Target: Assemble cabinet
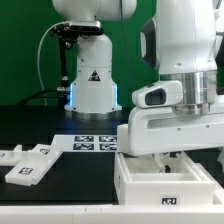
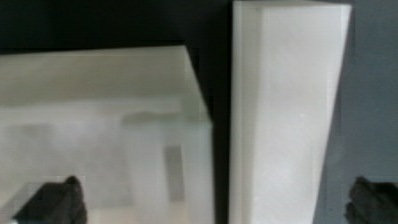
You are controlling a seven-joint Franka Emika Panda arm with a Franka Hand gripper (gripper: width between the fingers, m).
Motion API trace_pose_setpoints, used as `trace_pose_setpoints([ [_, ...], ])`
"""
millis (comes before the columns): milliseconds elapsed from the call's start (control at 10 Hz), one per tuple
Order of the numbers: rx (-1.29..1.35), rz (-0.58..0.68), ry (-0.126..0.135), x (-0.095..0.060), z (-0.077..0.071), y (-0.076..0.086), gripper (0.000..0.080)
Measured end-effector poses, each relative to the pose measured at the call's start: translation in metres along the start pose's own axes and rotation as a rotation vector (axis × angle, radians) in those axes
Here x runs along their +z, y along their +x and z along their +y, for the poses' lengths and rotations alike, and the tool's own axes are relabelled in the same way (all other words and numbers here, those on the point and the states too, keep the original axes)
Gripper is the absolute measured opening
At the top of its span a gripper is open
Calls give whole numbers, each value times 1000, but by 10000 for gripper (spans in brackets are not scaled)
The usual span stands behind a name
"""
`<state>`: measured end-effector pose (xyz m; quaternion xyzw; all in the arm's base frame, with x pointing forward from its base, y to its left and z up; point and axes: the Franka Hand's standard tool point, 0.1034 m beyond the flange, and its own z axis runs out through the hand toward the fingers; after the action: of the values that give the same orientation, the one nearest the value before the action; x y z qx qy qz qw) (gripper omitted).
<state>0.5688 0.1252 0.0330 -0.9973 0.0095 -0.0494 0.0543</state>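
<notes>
The cabinet's white box piece (image 1: 165, 185) stands at the front on the exterior view's right, with a tag on its near wall. My gripper (image 1: 172, 152) reaches down into its open top, the fingertips partly hidden by the box's near wall. In the wrist view the gripper (image 2: 214, 205) is open wide. Its dark fingertips (image 2: 54, 202) stand far apart and hold nothing. Between them lie the box's pale interior (image 2: 107, 120) and a tall white wall (image 2: 285, 110). Loose white tagged panels (image 1: 28, 165) lie on the table at the exterior view's left.
The white robot base (image 1: 92, 85) with a triangle sticker stands at the back centre. The marker board (image 1: 95, 143) lies flat in front of it. The black table (image 1: 60, 120) spreads between the base and the panels.
</notes>
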Motion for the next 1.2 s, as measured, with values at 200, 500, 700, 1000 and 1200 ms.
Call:
trace_pose_setpoints([
  [200,2,-12,1,-20,6,4,794],
  [500,69,-19,9,-45,5,-6,796],
  [700,66,-22,7,-43,6,-7,796],
  [1000,51,-59,3,-58,24,-10,796],
  [1200,69,-76,0,-83,52,-9,796],
])
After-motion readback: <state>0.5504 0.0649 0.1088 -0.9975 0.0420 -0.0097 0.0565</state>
